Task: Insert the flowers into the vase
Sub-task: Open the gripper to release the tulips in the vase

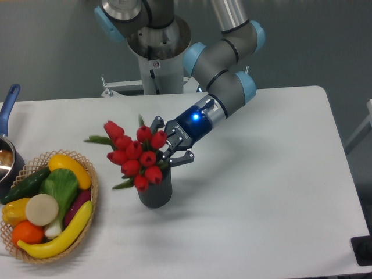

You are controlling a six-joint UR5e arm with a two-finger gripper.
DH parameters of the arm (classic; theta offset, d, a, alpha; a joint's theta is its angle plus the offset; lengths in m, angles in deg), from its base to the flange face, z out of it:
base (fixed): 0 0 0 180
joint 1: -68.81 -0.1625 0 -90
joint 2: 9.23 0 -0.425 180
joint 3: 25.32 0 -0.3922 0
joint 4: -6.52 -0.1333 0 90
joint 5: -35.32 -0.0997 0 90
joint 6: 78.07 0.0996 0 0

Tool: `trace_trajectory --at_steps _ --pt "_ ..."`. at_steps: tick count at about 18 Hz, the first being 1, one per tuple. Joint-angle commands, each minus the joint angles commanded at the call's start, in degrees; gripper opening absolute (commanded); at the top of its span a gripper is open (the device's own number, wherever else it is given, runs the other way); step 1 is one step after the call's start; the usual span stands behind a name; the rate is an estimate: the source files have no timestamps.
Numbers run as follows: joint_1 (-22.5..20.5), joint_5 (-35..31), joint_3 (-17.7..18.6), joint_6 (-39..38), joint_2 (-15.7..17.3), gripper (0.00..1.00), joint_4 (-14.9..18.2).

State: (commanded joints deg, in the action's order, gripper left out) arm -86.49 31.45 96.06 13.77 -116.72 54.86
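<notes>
The red tulip bouquet [135, 154] sits with its stems down in the dark grey ribbed vase [155, 189], heads leaning left, near the table's [261, 192] middle. The gripper [170, 145] has its fingers spread apart just right of the blooms. A wicker produce basket [87, 197] lies near left.

Flowers over the vase, basket off at 8 o'clock.
The flowers [135, 156] sit in the vase [155, 190] mouth, leaning toward 10 o'clock; the gripper [170, 145] is at their 3 o'clock; the basket [88, 171] lies left, the pot [8, 150] beyond it.
</notes>
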Motion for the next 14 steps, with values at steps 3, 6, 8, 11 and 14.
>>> trace_trajectory --at_steps 3,6,8,11,14 --pt "-0.09 0.0 0.26 0.7 0.17 0.77 0.0" --pt "-0.79 -0.09 0.35 1.49 0.35 1.0 0.09" --pt "-0.97 -0.7 0.35 1.5 0.79 1.0 0.09" --pt "-2.45 -7.71 0.09 1.06 3.33 1.0 0.17" --pt "-4.83 -11.16 -0.87 0.79 4.48 1.0 0.18"
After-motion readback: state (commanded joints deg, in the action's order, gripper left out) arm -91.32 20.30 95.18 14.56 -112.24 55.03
